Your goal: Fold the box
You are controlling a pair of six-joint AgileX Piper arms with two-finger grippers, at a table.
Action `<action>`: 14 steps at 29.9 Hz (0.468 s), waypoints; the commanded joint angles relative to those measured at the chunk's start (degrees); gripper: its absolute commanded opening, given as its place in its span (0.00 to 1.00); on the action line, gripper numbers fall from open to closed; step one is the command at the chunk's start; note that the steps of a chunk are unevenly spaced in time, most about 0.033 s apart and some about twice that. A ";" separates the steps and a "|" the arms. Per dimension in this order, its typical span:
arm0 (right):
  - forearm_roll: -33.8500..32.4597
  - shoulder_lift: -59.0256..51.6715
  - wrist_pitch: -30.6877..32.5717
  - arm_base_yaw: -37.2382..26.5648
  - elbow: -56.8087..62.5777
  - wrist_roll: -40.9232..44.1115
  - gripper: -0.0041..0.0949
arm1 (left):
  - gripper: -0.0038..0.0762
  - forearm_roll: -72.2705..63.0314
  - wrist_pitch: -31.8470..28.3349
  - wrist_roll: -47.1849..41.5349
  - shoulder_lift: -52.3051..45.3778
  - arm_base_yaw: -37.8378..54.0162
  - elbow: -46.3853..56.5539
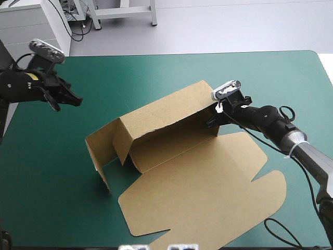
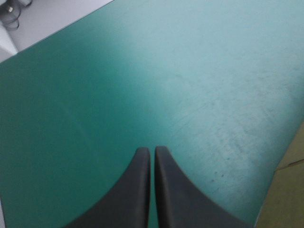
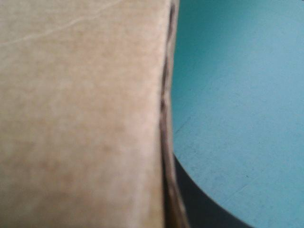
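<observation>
The brown box (image 1: 203,182) lies mid-table with its broad lid panel flat toward the near edge. Its long back wall (image 1: 166,112) is raised, and a side flap (image 1: 100,148) stands up at the left end. My right gripper (image 1: 215,120) is at the wall's right end, shut on the board. In the right wrist view the board (image 3: 80,118) covers one finger, and the other black finger (image 3: 204,206) shows just beyond its edge. My left gripper (image 1: 70,100) hovers left of the box, apart from it, shut and holding nothing (image 2: 152,151). A corner of the box (image 2: 290,194) shows beside it.
Bare teal-green cover (image 1: 156,73) stretches from the box to the far edge and along the left side. The right arm's black cable loops on the table near the front right corner (image 1: 283,229).
</observation>
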 commanded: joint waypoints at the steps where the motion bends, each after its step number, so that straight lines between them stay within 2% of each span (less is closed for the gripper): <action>1: 1.07 -2.51 -1.27 -0.07 -1.63 0.08 0.02 | 0.06 -1.95 2.80 -2.54 -1.67 5.50 -1.94; 5: 0.67 -4.11 -0.37 -0.07 -1.63 0.08 0.02 | 0.06 -1.71 11.39 -2.56 -1.62 7.27 -1.94; 7: -1.42 -5.71 1.06 -0.07 -1.63 0.42 0.02 | 0.06 -1.69 11.41 -1.17 -1.62 7.27 -1.71; 9: -6.19 -7.28 3.24 -0.07 -1.63 3.30 0.02 | 0.06 -1.96 11.30 -1.15 -1.62 7.27 -1.68; 14: -26.23 -11.08 11.16 -0.73 -3.68 19.71 0.02 | 0.04 -1.96 11.35 -1.15 -1.62 7.27 -1.44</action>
